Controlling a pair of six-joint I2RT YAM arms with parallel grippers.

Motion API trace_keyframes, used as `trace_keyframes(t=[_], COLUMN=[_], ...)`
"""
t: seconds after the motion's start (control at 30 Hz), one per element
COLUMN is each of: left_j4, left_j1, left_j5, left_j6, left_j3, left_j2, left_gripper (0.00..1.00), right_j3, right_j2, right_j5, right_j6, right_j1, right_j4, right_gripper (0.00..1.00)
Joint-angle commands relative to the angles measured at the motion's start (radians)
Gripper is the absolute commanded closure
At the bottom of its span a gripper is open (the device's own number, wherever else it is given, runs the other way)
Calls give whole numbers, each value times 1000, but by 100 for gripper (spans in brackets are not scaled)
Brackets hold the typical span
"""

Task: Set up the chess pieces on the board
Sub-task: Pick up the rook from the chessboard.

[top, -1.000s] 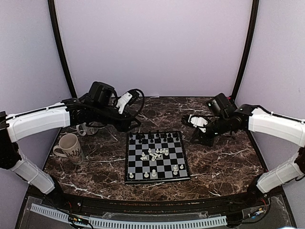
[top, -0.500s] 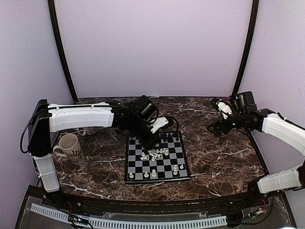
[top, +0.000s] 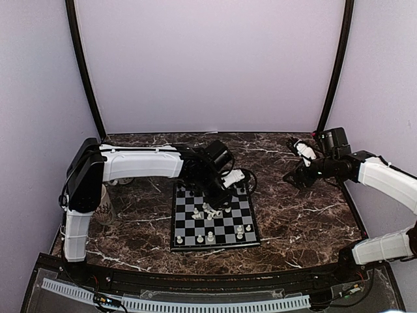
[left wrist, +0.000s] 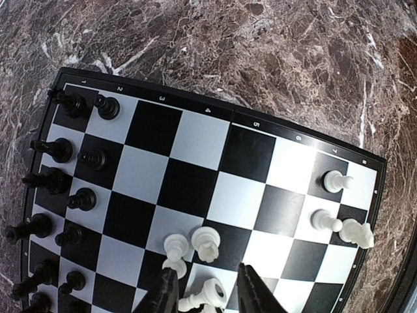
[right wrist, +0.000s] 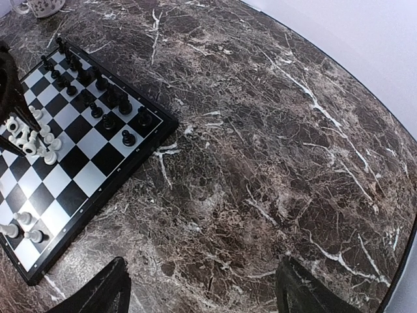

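The board (top: 242, 215) lies mid-table with black chess pieces (top: 207, 188) lined along its far rows. A cluster of white chess pieces (top: 212, 210) stands and lies near the centre, and a few more whites (top: 240, 229) stand by the near edge. My left gripper (top: 217, 199) hangs over that cluster. In the left wrist view its fingers (left wrist: 166, 293) stand apart either side of a toppled white piece (left wrist: 208, 292), without visibly pressing it; two white pieces (left wrist: 206, 241) stand just ahead. My right gripper (right wrist: 202, 261) is wide open above bare marble, right of the board (right wrist: 98, 195).
A mug (top: 106, 210) stands at the left, partly hidden behind the left arm, and also shows at the top left corner of the right wrist view as a mug (right wrist: 39, 6). Dark marble table (top: 300, 222) surrounds the board. Purple walls close in the back and sides.
My left arm swung from the mug side out over the board's centre, its jaws narrowing. My right arm pulled back to the right of the board and opened its jaws.
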Motion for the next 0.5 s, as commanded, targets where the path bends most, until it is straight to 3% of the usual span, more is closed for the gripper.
trace_keyframes(t=[0.0,0.47], left_j4=[-2,-6], left_j1=[-6,-6], left_j5=[12,21], left_j6=[13,19], left_j3=[47,76], left_j2=[19,81], left_gripper=[68,75], right_j3=[-2,-2], right_j2=[-9,1], right_j5=[-15,-18], right_j6=[-16,-26], right_j1=[-4,-3], right_j4=[3,-3], right_gripper=[24,26])
